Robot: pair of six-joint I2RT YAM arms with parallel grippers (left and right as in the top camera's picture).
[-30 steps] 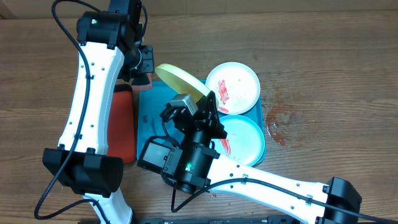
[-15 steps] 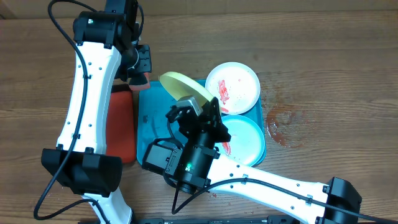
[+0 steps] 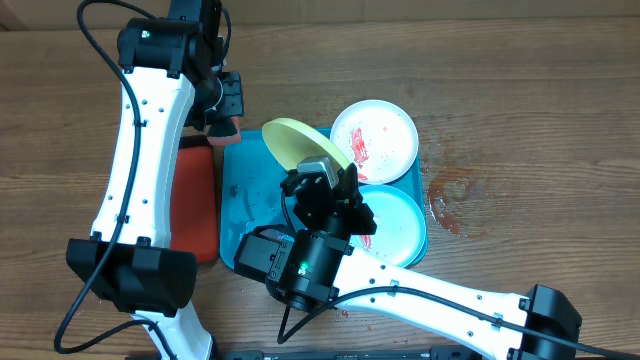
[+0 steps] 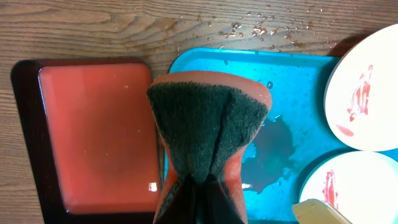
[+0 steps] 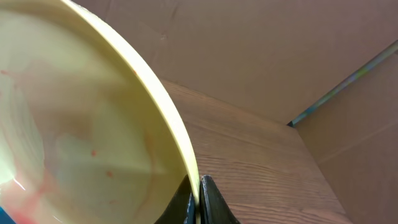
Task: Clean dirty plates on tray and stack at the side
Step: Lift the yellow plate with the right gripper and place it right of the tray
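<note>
Overhead: right gripper (image 5: 199, 196), pinching the yellow plate (image 3: 298, 146), has moved down the picture; left gripper (image 4: 199, 190) clamps a sponge (image 4: 208, 124). Three plates, counting white plate (image 3: 388, 130) and mint plate (image 3: 398, 225); two trays: blue tray (image 3: 245, 195), red tray (image 3: 195, 205).

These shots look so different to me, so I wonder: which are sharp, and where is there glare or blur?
Overhead: evenly lit and crisp across the table, no harsh glare. Left wrist: the sponge fills the middle, and small glints sit on the red tray. Right wrist: the yellow-green plate is very close and looks soft, while the fingers gripping its rim are dark.
</note>
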